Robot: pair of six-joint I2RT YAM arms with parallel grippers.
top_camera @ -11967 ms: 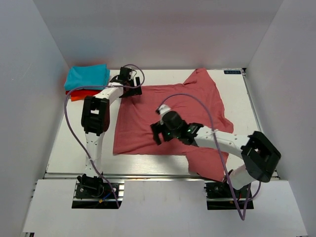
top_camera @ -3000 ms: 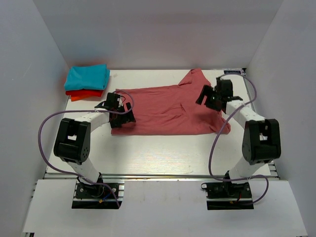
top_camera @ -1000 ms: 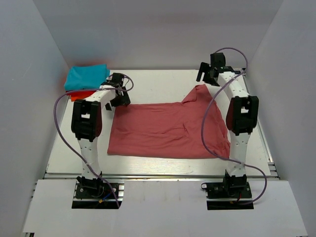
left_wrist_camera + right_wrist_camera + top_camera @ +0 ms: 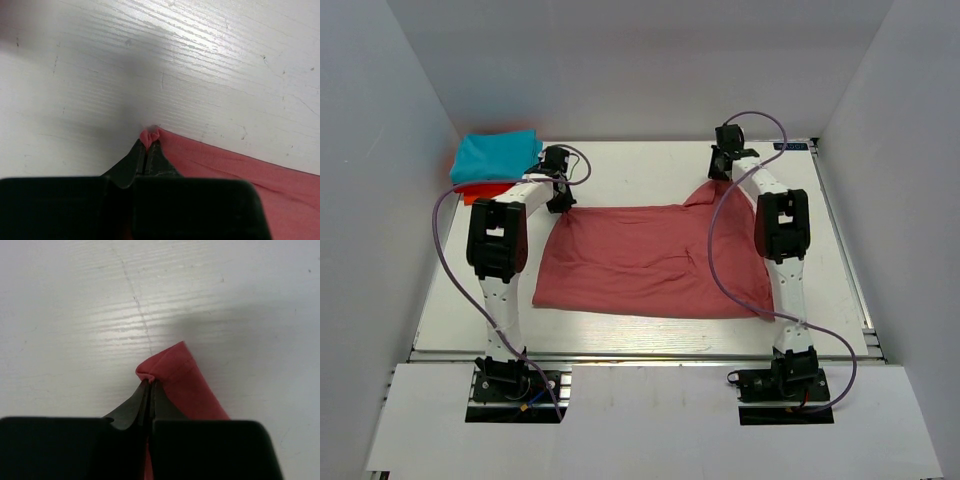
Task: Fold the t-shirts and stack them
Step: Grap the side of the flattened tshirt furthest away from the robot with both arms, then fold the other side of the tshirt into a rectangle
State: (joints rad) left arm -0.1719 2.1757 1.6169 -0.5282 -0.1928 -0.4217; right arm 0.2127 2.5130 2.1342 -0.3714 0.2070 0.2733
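The salmon-pink t-shirt (image 4: 645, 260) lies spread across the middle of the white table. My left gripper (image 4: 560, 203) is shut on its far left corner (image 4: 150, 135), a small pinch of cloth poking out past the tips. My right gripper (image 4: 718, 182) is shut on the far right corner (image 4: 150, 377), where the hemmed edge (image 4: 187, 382) bunches between the closed fingers. The turquoise t-shirt (image 4: 498, 153) sits folded on the orange-red t-shirt (image 4: 480, 189) at the far left corner of the table.
Both arms reach far across the table (image 4: 640, 165), their cables looping above the cloth. White walls (image 4: 380, 200) enclose the table on three sides. The near table edge (image 4: 640, 352) runs just past the shirt's front hem.
Both grippers have gone from open to shut, each on a far corner of the salmon-pink t-shirt. The right gripper came down and left onto its corner; the shirt's far edge now lies straighter.
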